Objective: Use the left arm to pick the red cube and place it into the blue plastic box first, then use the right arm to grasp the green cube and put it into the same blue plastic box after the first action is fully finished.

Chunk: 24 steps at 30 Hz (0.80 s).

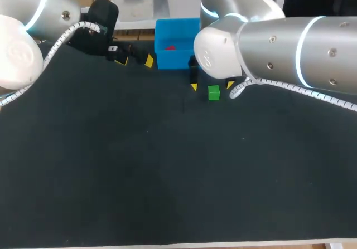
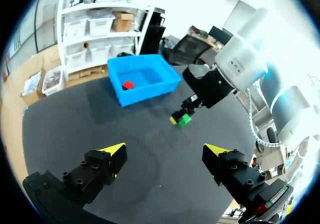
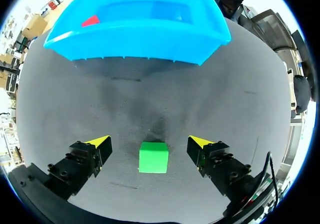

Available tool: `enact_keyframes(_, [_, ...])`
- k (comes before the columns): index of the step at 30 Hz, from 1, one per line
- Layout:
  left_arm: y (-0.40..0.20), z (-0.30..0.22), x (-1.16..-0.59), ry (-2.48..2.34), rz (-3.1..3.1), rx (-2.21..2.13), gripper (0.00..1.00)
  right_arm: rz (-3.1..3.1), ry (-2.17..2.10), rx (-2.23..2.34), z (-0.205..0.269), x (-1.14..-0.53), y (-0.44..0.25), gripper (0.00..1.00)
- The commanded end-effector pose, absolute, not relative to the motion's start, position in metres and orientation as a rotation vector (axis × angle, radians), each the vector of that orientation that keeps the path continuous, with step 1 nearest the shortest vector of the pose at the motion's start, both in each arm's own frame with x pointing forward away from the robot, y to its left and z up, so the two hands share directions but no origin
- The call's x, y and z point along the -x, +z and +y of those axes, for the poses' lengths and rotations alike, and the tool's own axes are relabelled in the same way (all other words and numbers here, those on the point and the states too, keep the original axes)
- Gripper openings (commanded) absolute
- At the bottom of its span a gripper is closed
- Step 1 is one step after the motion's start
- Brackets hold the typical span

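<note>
One green cube (image 3: 153, 157) — midway inside the wide-open, empty right claw (image 3: 150, 141), clear of both sides.

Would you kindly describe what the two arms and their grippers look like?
The left arm and right arm are rounded silver-grey tubes with glowing pale rings. A white coiled cable runs along each. The left gripper and right gripper are black, with yellow wedge tips.

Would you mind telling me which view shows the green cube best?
The right wrist view: the green cube lies large and clear within the open right gripper. The head view shows it small; the left wrist view, tiny and distant.
</note>
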<state>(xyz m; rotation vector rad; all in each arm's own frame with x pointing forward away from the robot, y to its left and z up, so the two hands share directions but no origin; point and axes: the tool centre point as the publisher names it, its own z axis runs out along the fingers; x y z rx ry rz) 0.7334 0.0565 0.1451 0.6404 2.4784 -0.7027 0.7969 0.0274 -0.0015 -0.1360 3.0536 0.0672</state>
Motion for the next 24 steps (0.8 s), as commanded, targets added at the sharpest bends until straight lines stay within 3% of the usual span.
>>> enact_keyframes(1, [0.1442, 0.0581, -0.7334, -0.712, 2.471, -0.645, 1.00, 3.046, 0.046, 0.120, 0.0246, -0.7928, -0.0006, 1.00])
enact_keyframes(24, [0.1442, 0.0581, -0.7334, -0.712, 2.471, -0.645, 1.00, 3.055, 0.002, 0.094, 0.0238, -0.7901, -0.0090, 1.00])
